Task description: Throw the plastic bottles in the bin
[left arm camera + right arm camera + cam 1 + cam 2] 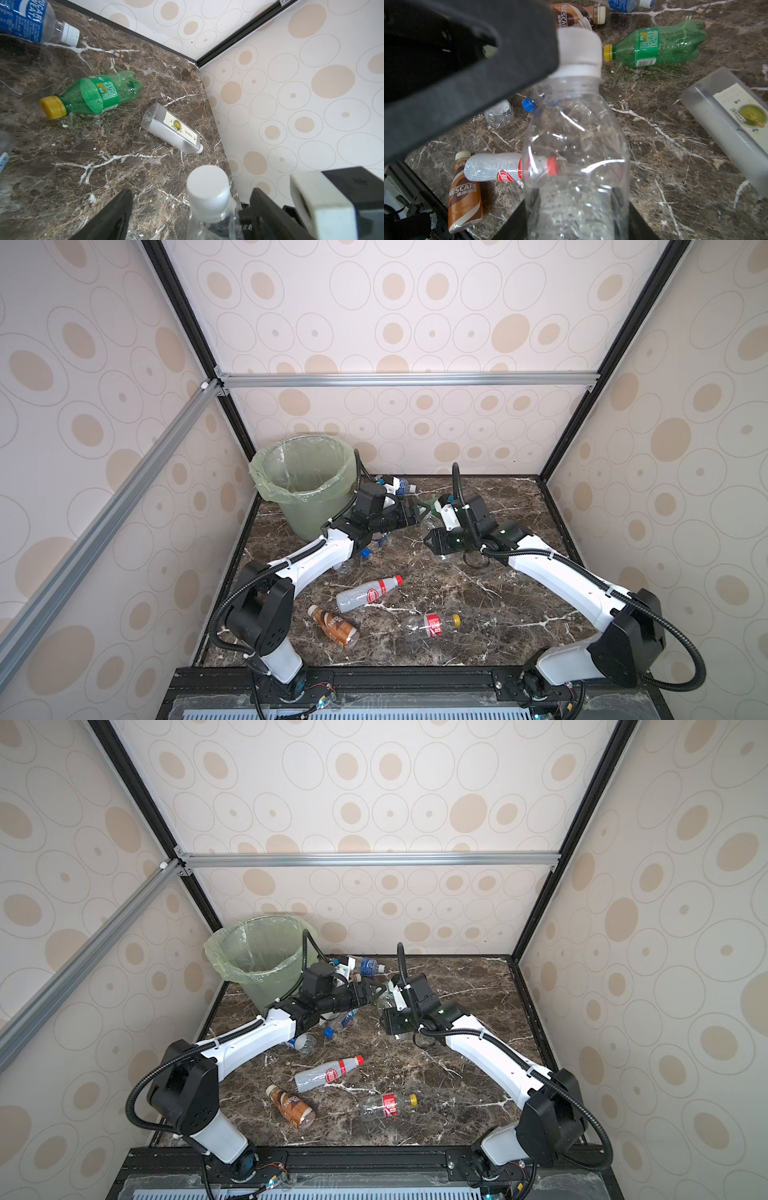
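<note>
The right claw (577, 209) gripped a clear bottle (575, 135) by its body, to the right of the bin (316, 514); the left claw (191, 194) stood open around its white cap (579, 49).

— Where can a pincer pass on the desk (523, 506)?
— Right of the right arm (552, 572): bare marble from the far right corner to the front edge.
— The far left?
— Taken by the bin (268, 489). The left arm (316, 553) reaches past the bin to mid-desk, with a blue-capped bottle (365, 552) under it.
— Mid-desk?
— Blocked. The left pincer (423, 510) and right pincer (428, 540) meet around a clear bottle (575, 145). A green bottle (97, 93) and a square frosted bottle (170, 128) lie near.
— The front?
— A red-capped bottle (368, 593), a brown-labelled bottle (334, 626) and a yellow-capped bottle (430, 624) lie apart, with gaps between.
</note>
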`<state>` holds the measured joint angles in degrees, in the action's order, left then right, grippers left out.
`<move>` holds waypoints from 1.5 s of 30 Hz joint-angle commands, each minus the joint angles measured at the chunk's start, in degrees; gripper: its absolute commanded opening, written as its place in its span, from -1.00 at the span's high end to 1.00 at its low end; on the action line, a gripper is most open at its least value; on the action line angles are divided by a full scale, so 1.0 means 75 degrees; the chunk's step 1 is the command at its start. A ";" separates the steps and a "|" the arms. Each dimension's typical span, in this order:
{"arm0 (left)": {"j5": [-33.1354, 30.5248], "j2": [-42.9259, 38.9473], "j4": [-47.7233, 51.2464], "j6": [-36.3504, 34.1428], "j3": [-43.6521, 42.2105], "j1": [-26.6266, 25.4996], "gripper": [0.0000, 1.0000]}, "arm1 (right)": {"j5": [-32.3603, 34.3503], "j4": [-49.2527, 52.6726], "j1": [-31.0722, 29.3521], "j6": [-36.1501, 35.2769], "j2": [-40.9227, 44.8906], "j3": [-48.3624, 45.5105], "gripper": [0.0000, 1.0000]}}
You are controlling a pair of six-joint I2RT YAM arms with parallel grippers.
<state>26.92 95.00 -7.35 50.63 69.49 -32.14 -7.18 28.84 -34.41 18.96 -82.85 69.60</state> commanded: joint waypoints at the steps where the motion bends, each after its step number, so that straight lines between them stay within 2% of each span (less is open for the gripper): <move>1: 0.0057 0.0091 -0.0221 0.0124 0.0365 0.0032 -0.67 | -0.0347 -0.0158 -0.0003 -0.0079 -0.0276 0.0233 -0.11; 9: 0.0055 0.0415 -0.0286 0.0165 0.0518 0.0034 -0.22 | -0.0519 -0.0384 0.0001 -0.0142 -0.0540 0.0264 -0.10; 14: -0.0178 0.0556 -0.0238 0.0168 0.0671 0.0032 -0.09 | -0.0449 -0.0382 0.0006 -0.0240 -0.0439 0.0305 -0.11; 19: -0.0131 0.0646 -0.0443 0.0294 0.0718 0.0032 0.26 | -0.0485 -0.0457 0.0005 -0.0259 -0.0388 0.0282 -0.11; 24: -0.0132 0.0602 -0.0381 0.0269 0.0745 0.0032 0.42 | -0.0437 -0.0546 0.0006 -0.0212 -0.0386 0.0225 -0.14; 36: -0.0227 0.0599 0.0047 -0.0037 0.0987 0.0033 0.49 | -0.0346 -0.0532 0.0005 -0.0203 -0.0230 0.0253 -0.51; 41: -0.0672 0.0552 0.0938 -0.0647 0.1650 0.0049 0.48 | -0.0164 -0.0494 0.0001 -0.0330 0.0113 0.0110 -0.63; 45: -0.1170 0.0569 0.1590 -0.1157 0.2233 0.0098 0.47 | -0.0069 -0.0535 0.0003 -0.0393 0.0457 0.0040 -0.81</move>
<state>21.78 99.24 -0.08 46.61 81.93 -32.03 -8.91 25.23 -34.41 16.97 -82.24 70.43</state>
